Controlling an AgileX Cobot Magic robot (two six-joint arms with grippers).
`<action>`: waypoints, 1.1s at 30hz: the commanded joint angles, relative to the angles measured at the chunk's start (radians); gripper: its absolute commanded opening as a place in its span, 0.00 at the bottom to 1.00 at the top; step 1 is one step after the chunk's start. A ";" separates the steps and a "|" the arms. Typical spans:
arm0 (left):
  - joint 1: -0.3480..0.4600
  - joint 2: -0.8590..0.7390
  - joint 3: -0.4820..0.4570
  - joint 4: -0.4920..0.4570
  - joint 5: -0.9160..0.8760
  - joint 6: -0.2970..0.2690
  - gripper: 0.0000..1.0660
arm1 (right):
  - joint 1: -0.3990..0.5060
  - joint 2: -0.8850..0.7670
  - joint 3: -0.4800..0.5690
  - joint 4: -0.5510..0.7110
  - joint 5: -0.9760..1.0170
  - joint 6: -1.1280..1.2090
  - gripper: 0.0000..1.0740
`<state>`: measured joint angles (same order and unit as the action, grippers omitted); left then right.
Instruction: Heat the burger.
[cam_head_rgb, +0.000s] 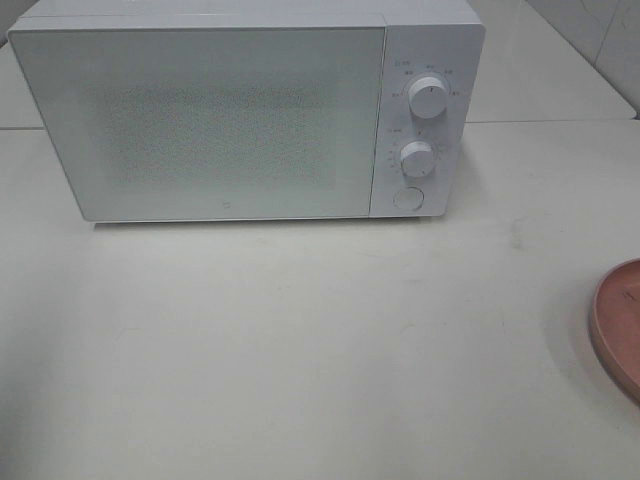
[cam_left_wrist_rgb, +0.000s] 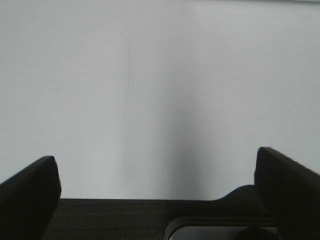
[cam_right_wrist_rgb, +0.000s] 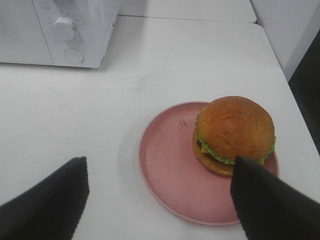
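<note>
Right wrist view shows the burger (cam_right_wrist_rgb: 234, 135) sitting on a pink plate (cam_right_wrist_rgb: 170, 175), toward the plate's 3 o'clock edge. The right gripper (cam_right_wrist_rgb: 159, 197) hangs above the plate with its two black fingers spread wide and holding nothing, likely so it can come down around the bun. The left gripper (cam_left_wrist_rgb: 157, 192) is spread wide too, over bare white table (cam_left_wrist_rgb: 160, 90). From high up, the microwave (cam_head_rgb: 230, 110) stands at 12 o'clock with its door shut, so I think the door must open before the burger can go in
</note>
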<state>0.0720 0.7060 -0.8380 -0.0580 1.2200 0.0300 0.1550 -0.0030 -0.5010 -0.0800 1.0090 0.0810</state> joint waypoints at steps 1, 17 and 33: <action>0.003 -0.058 0.072 -0.001 -0.010 -0.008 0.92 | -0.009 -0.033 0.002 -0.005 -0.014 -0.010 0.71; 0.002 -0.475 0.322 -0.023 -0.146 0.006 0.92 | -0.009 -0.033 0.002 -0.005 -0.014 -0.010 0.71; 0.002 -0.734 0.322 -0.023 -0.147 0.007 0.92 | -0.009 -0.024 0.002 -0.005 -0.014 -0.009 0.71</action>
<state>0.0720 -0.0040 -0.5210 -0.0760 1.0890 0.0380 0.1550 -0.0030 -0.5010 -0.0800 1.0090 0.0810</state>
